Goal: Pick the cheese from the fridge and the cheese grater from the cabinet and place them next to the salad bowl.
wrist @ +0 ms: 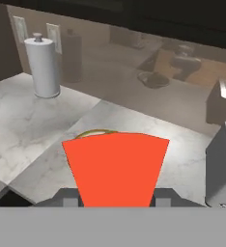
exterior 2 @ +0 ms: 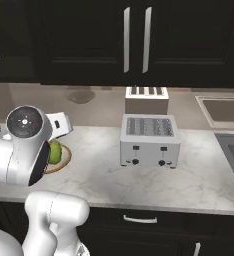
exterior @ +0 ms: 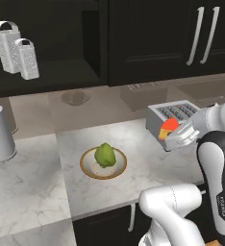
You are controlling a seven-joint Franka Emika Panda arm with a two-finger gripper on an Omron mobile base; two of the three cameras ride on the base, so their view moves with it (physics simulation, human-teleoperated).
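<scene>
Cheese (exterior: 170, 128) out of the fridge and up in the air: orange-red wedge pinched in the gripper (exterior: 173, 134), carried above the marble counter (exterior: 42, 173), to the right of the salad bowl (exterior: 103, 162) and just in front of the silver toaster (exterior: 174, 114). Jaws closed on the wedge (seen from the hand camera, red face (wrist: 116, 166) broad between the two dark tips, bowl rim (wrist: 93, 132) peeping out beyond its top edge). Not yet set down; nothing resting beside the bowl so far.

Judged progress: roughly the first quarter to a third. Done, by the look of it: fetching the cheese. Left: lowering it next to the bowl, letting go, then reaching up to the open black cabinet (exterior: 47, 72) for the cheese grater (exterior: 27, 58), bringing that down and parking it by the bowl too.

Count, as far as visible:
- Cheese wedges: one, in the grip.
- Salad bowls: one, tan-rimmed, one lettuce head (exterior: 105, 154) in it (from the right base camera, half hidden behind the arm's joint).
- Graters on the cabinet shelf: two, touching or nearly so. Shorter one on the right the wanted one; taller grater (exterior: 6, 46) on the left to be left alone.
- Toasters: one on the counter (exterior 2: 150, 140); a second pale slotted box (exterior 2: 147, 100) behind it (possibly only a reflection in the backsplash, hard to say).
- Paper towel rolls: one (wrist: 42, 66), upright, well off to the bowl's left.
</scene>
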